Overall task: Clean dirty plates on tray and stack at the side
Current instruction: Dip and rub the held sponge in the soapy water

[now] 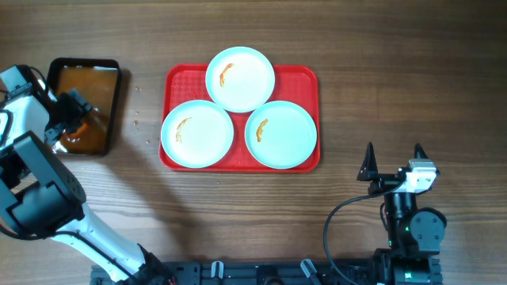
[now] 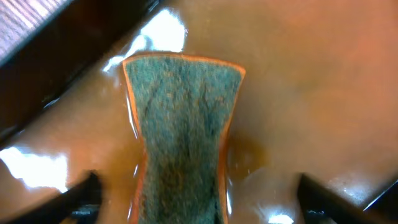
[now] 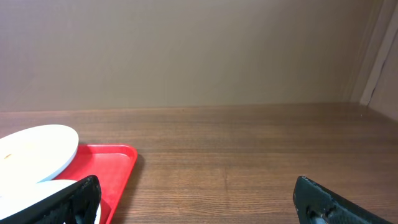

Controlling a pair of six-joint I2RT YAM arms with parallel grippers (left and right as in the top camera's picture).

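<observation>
A brown wooden table point(image 1: 396, 63) is filling the overhead view, and a plain beige wall point(image 3: 186, 50) is standing behind it in the right wrist view. The red tray point(image 1: 176, 79) is lying near the middle of the table. Three white plates are sitting on it in a triangle.

The far plate point(image 1: 245, 83) is reaching a little over the far rim of the tray, and its near edge is lying over the edges of the other two. The left plate point(image 1: 202, 134) and the right plate point(image 1: 285, 138) are sitting side by side along the near side, very close together. Each plate is carrying a small orange smear point(image 1: 225, 75).

A black pan point(image 1: 83, 62) with brownish water point(image 1: 79, 87) is standing to the left, apart from the tray. The left gripper point(image 2: 197, 180) is hanging over this pan with its fingers wide apart. A green sponge point(image 2: 180, 124) with an orange edge is lying in the water between the fingers, and they are not touching it.

The right gripper point(image 1: 393, 150) is waiting near the right front of the table, apart from the tray. Its fingers point(image 3: 78, 196) are spread wide and are holding nothing.
</observation>
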